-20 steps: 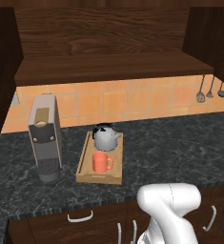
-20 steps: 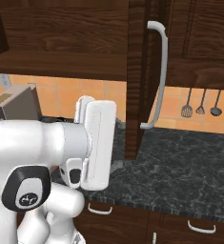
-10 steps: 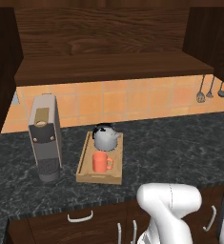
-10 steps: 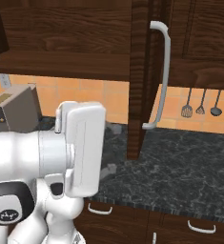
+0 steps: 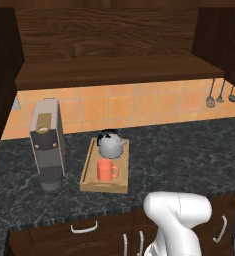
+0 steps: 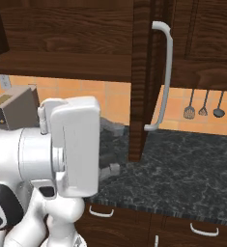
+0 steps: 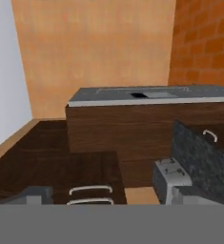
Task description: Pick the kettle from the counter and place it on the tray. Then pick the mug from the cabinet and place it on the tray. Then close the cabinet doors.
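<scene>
1. From the left base view: the kettle (image 5: 111, 144) sits at the far end of the tray (image 5: 89, 167), and the mug (image 5: 106, 170) stands just in front of it on the same tray. So both carries look finished, and the step in hand is, by my reading, shutting the cabinet doors. The tray rests on the dark speckled worktop (image 5: 179, 155), beside the tall coffee machine (image 5: 47, 144). Above, the cabinet (image 5: 109, 47) gapes open over an orange tiled wall, with utensils (image 5: 220, 93) hanging at the right.

2. Over to the right base view: one open cabinet door (image 6: 143, 82) stands edge-on to us, its long silver bar handle (image 6: 164, 77) in plain sight. The gripper (image 6: 110, 149) pokes out past the big white arm; its jaws are spread wide and hold nothing. To do this well, I'd push flat against the panel's face near the handle side, swinging it round steadily so the arm stays clear of the tray.

3. Finally the hand view: it looks off across the room at dark wooden cabinet fronts, a plain orange wall and a brick-patterned floor (image 7: 204, 43), and a tall fridge (image 7: 147, 119) with a grey front.
</scene>
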